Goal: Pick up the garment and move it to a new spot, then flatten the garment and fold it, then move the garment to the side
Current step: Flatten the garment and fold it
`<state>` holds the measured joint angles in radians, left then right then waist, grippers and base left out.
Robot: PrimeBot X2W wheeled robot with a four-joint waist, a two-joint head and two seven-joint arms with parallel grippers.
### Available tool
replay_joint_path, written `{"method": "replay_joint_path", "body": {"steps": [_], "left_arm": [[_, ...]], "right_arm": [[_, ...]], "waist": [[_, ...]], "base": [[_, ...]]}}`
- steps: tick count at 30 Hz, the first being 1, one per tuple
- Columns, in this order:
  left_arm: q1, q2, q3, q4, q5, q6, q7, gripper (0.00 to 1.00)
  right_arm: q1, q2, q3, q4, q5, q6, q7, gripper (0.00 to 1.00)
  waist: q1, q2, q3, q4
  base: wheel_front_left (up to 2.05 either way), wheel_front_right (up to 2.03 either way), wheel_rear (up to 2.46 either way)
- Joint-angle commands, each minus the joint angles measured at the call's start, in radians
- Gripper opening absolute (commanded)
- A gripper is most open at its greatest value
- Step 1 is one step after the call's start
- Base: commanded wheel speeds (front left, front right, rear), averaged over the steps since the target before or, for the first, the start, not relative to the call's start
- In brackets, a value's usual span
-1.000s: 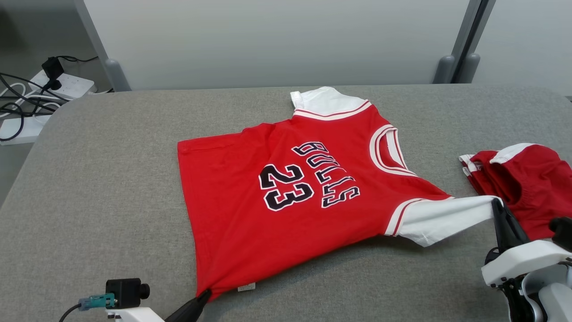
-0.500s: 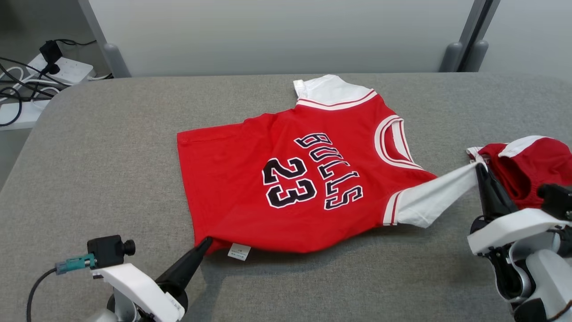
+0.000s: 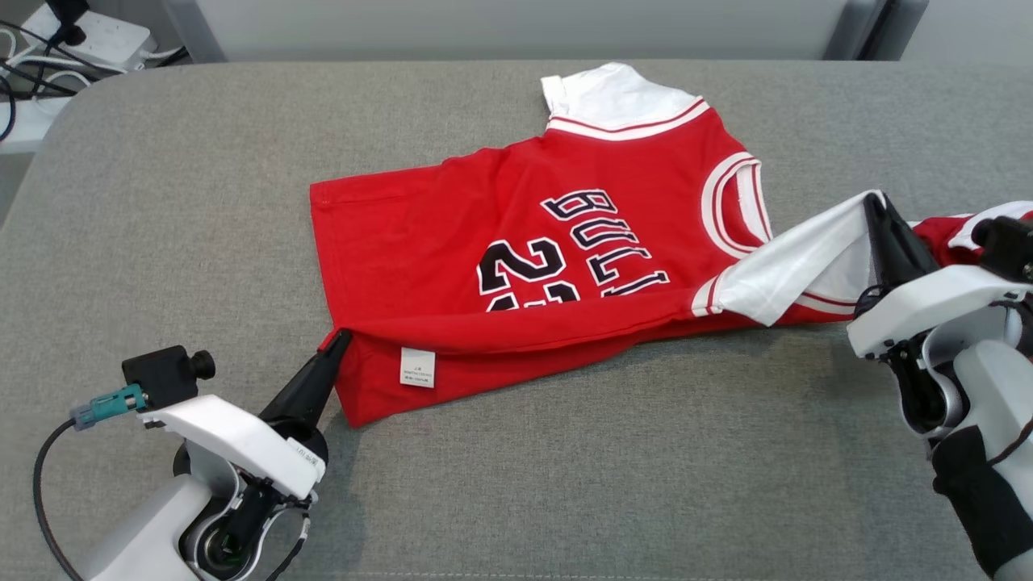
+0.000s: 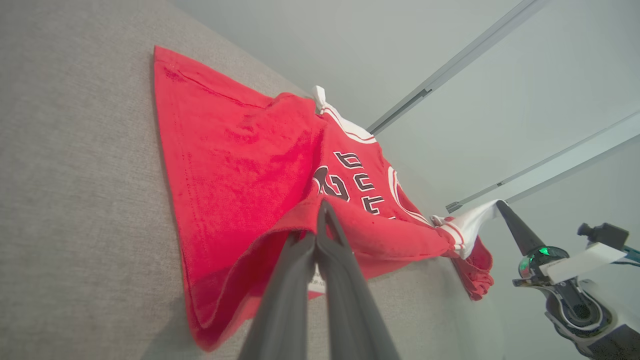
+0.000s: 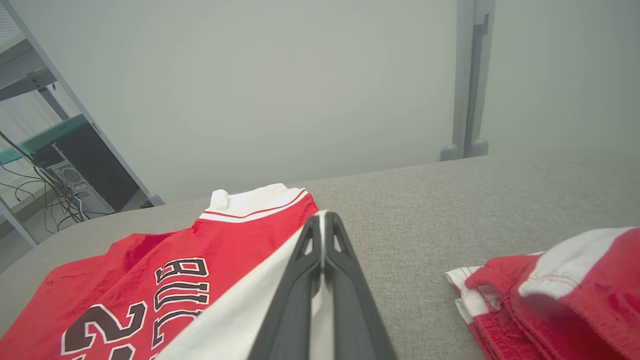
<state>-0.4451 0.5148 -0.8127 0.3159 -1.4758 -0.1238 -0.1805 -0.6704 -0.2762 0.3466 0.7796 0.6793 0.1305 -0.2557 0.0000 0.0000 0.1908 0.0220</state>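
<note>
A red jersey (image 3: 452, 218) with white sleeves and black "BULLS 23" lettering lies on the grey table (image 3: 565, 484). Its near side is lifted and folding over the lettering. My left gripper (image 3: 340, 337) is shut on the jersey's near hem corner, with a white care label (image 3: 416, 367) hanging beside it. My right gripper (image 3: 876, 202) is shut on the near white sleeve (image 3: 799, 262), held above the table. The left wrist view shows the raised red hem (image 4: 280, 220) pinched between my fingers (image 4: 325, 235). In the right wrist view the white sleeve (image 5: 235, 310) sits between the shut fingers (image 5: 322, 240).
A second red-and-white garment (image 3: 968, 230) lies bunched at the table's right edge, behind my right gripper, also seen as a pile (image 5: 560, 290) in the right wrist view. A power strip and cables (image 3: 73, 40) sit off the table's far left corner.
Both grippers have lifted and carried the jersey's near edge away from me, so the lower half now folds over the number. The head camera has tilted down.
</note>
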Motion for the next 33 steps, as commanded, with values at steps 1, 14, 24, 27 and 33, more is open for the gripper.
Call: {"method": "replay_joint_path", "body": {"steps": [1,14,24,27,33], "left_arm": [[-0.062,0.024,0.030,-0.001,0.012,-0.007,-0.015,0.00],[-0.195,-0.036,-0.006,0.108,0.075,-0.007,-0.077,0.00],[-0.216,-0.071,0.015,0.167,0.114,-0.007,-0.081,1.00],[-0.209,-0.077,0.053,0.181,0.161,-0.007,-0.081,1.00],[-0.139,-0.114,0.167,0.190,0.331,-0.007,-0.081,1.00]], "right_arm": [[-0.036,-0.012,0.021,-0.001,0.008,0.000,-0.006,0.00],[-0.224,-0.012,0.079,0.114,0.015,0.000,-0.006,0.00],[-0.256,-0.001,0.070,0.159,0.029,0.000,-0.006,1.00],[-0.247,-0.015,0.036,0.135,0.021,0.000,-0.006,1.00],[-0.154,-0.034,-0.028,0.071,-0.011,0.000,-0.006,1.00]], "waist": [[0.0000,0.0000,0.033,0.015],[0.0000,0.0000,0.167,0.048],[0.0000,0.0000,0.186,0.059],[0.0000,0.0000,0.179,0.056],[0.0000,0.0000,0.135,0.040]], "base": [[0.00,0.00,0.00],[0.00,0.00,0.00],[0.00,0.00,0.00],[0.00,0.00,0.00],[0.00,0.00,0.00]]}}
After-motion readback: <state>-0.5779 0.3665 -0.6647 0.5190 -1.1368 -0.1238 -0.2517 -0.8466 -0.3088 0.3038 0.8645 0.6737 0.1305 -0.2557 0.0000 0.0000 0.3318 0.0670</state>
